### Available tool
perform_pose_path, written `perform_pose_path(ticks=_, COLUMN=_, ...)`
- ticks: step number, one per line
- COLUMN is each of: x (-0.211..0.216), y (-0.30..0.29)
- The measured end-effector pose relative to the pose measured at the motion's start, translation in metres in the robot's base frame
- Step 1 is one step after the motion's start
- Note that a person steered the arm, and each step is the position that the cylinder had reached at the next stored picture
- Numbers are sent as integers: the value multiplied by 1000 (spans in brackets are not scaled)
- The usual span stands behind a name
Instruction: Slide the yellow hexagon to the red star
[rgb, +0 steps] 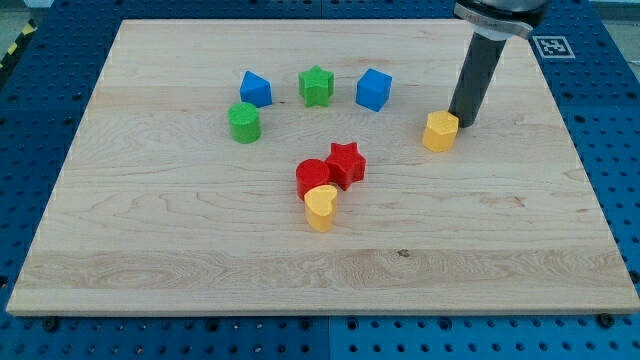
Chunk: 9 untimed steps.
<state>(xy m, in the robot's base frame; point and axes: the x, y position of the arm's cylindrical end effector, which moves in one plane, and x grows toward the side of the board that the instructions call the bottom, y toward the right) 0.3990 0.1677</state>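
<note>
Wooden board (150, 250) sitting on a blue pegboard table (40, 120). No gripper here, just a dark rod, and my tip (462, 124) is right behind the yellow hexagon (439, 131), touching it on the view's right. Red star (346, 163) sits mid-board, well apart from the hexagon, bunched up with a red cylinder (313, 178) and a yellow heart (320, 208).
</note>
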Motion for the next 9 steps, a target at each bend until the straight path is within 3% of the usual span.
perform_pose_path(ticks=2, x=30, y=-14)
perform_pose_path(ticks=7, x=31, y=-82)
perform_pose_path(ticks=9, x=104, y=-87)
